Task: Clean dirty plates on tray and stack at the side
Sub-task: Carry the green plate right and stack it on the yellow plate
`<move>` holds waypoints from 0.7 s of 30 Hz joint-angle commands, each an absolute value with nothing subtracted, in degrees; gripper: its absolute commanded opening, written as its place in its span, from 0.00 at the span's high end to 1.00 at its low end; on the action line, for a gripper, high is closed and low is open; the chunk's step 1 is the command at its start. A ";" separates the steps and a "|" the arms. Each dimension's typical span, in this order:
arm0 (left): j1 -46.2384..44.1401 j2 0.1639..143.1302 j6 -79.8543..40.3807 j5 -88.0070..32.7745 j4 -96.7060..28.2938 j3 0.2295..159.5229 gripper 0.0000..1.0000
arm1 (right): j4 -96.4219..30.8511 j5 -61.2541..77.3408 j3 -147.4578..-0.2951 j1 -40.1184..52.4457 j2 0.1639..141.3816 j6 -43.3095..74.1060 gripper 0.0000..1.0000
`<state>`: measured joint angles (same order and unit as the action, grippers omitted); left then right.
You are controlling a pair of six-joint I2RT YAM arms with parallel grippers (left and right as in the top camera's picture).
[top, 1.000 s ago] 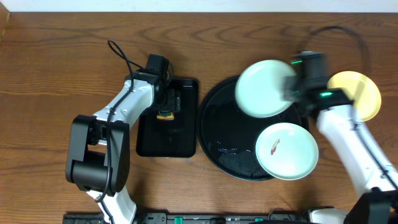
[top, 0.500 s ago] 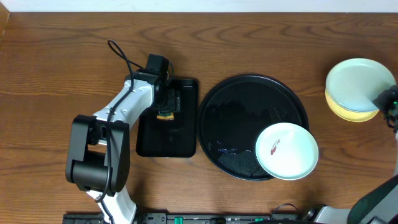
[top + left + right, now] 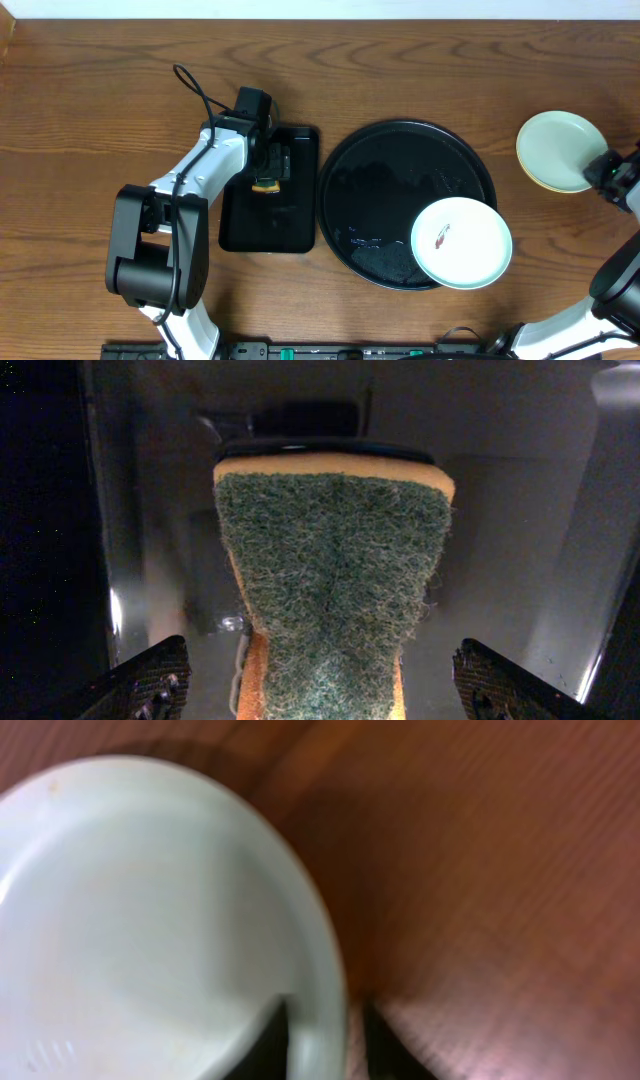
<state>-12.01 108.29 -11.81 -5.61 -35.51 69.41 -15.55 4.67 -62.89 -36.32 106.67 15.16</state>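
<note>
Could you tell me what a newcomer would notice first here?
A large round glossy black tray fills mid-table, carrying one mint-white plate with a red-brown smear at its near-right edge. To its right, a clean mint plate sits stacked on a pale yellow plate; left, a green-faced sponge sits in a rectangular black tray.

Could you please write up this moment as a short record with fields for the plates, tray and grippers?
tray: round black tray, one smeared plate at its lower-right edge
at the side: mint plate on yellow plate, on the table right of the tray
left gripper: open, over the sponge in the rectangular tray
right gripper: straddling the mint plate's rim; grip unclear
not yet cleaned: the smeared plate
</note>
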 commanded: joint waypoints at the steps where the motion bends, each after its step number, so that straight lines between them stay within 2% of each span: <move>1: -11.94 108.33 -11.70 -4.86 -35.48 68.93 0.15 | -15.16 12.93 -64.14 -36.56 105.86 11.86 0.57; 3: -11.94 108.33 -11.70 -4.86 -35.48 68.93 0.15 | -17.26 15.84 -65.25 -36.56 104.53 10.81 0.47; 5: -11.94 108.33 -11.70 -4.86 -35.48 68.93 0.15 | -22.26 17.02 -67.33 -36.45 102.06 10.59 0.44; 11: -11.94 108.33 -11.70 -4.86 -35.46 68.93 0.15 | -40.95 16.73 -74.04 -32.08 91.20 10.44 0.44; 17: -11.94 108.33 -11.70 -4.86 -35.48 68.93 0.15 | -52.38 14.66 -74.30 -21.52 81.23 12.82 0.45; 21: -11.94 108.33 -11.70 -4.86 -35.48 68.93 0.15 | -58.59 10.79 -74.28 -12.91 79.37 14.26 0.47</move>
